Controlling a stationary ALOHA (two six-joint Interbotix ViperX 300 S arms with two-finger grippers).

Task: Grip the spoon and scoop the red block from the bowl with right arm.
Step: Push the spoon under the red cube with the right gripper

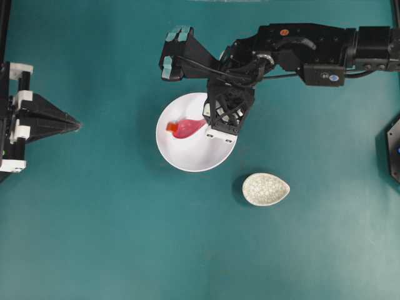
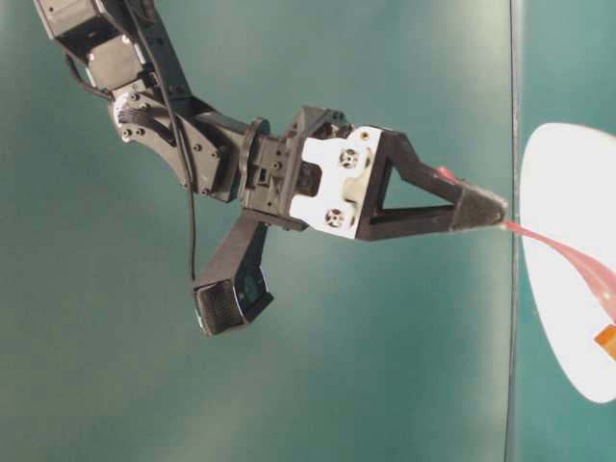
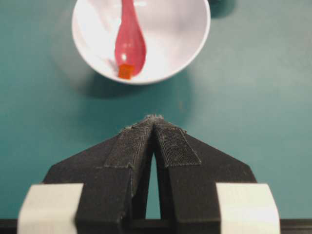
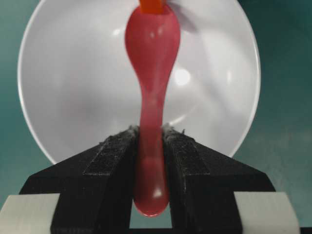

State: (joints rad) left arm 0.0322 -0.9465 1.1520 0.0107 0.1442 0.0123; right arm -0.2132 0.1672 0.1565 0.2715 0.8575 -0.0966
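Note:
My right gripper (image 4: 150, 132) is shut on the handle of the pink spoon (image 4: 152, 73), which reaches out over the white bowl (image 4: 73, 97). The red block (image 4: 151, 5) sits at the tip of the spoon's bowl, touching it. From overhead the spoon (image 1: 187, 128) lies inside the bowl (image 1: 187, 156) with the red block (image 1: 171, 127) at its left end, and the right gripper (image 1: 209, 122) hangs over the bowl's right rim. In the left wrist view the spoon (image 3: 129, 44) and block (image 3: 126, 71) lie in the bowl (image 3: 185, 39). My left gripper (image 3: 154, 118) rests shut and empty at the table's left side.
A small speckled beige teardrop dish (image 1: 265, 189) stands on the teal table to the lower right of the bowl. The left gripper (image 1: 76, 125) points right from the left edge. A black fixture (image 1: 394, 147) sits at the right edge.

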